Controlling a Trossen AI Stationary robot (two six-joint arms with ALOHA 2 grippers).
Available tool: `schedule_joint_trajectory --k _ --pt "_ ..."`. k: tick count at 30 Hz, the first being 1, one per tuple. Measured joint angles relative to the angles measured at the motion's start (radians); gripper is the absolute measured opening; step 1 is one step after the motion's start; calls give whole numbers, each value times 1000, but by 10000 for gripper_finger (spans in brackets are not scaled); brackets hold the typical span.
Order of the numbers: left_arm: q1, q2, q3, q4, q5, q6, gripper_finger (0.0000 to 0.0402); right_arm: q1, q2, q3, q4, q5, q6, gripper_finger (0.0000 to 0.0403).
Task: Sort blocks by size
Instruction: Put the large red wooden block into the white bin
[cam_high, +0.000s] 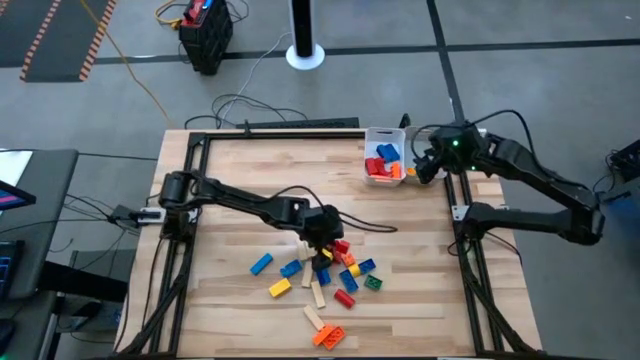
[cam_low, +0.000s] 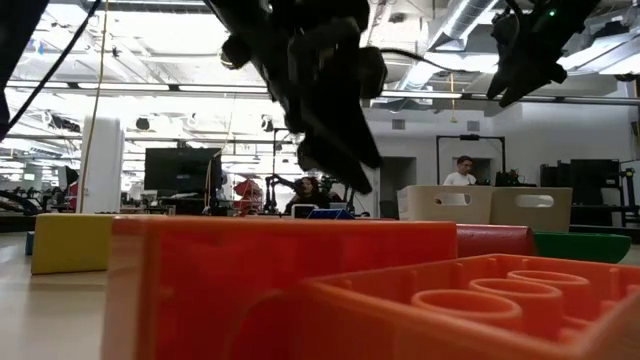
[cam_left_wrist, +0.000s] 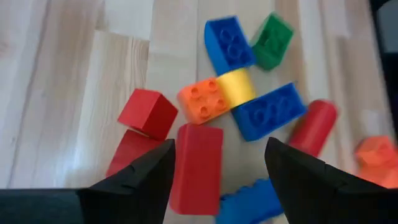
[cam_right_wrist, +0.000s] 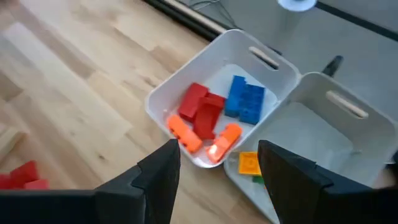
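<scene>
The left gripper (cam_left_wrist: 217, 171) hangs low over the heap of blocks (cam_high: 330, 275) near the middle of the tabletop (cam_high: 250, 180), jaws spread wide either side of a long red brick (cam_left_wrist: 196, 167), gripping nothing. The right gripper (cam_right_wrist: 217, 171) hovers over two white trays (cam_right_wrist: 186, 81) at the far right corner, jaws apart and empty; one tray holds red, blue and orange blocks (cam_right_wrist: 214, 112)

We see most blocks (cam_high: 320, 275), red, blue, orange, yellow, green and pale wood, lying scattered flat on the bench's near middle. Several more (cam_right_wrist: 214, 118), red, blue and orange, sit heaped in a white tray (cam_right_wrist: 158, 99); a yellow one (cam_right_wrist: 249, 163) seems to lie in the neighbouring tray.
</scene>
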Motion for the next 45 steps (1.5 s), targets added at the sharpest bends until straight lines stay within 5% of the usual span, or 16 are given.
schedule_joint_trajectory --k 13,32,45 --pt "-86 52 -4 -39 -240 203 242 82 2 0 2 1 30 243" --pt "-80 95 -5 -59 -238 140 128 82 0 0 2 4 29 243" --pt "87 4 -5 33 -175 -21 128 82 -9 0 -1 4 82 243"
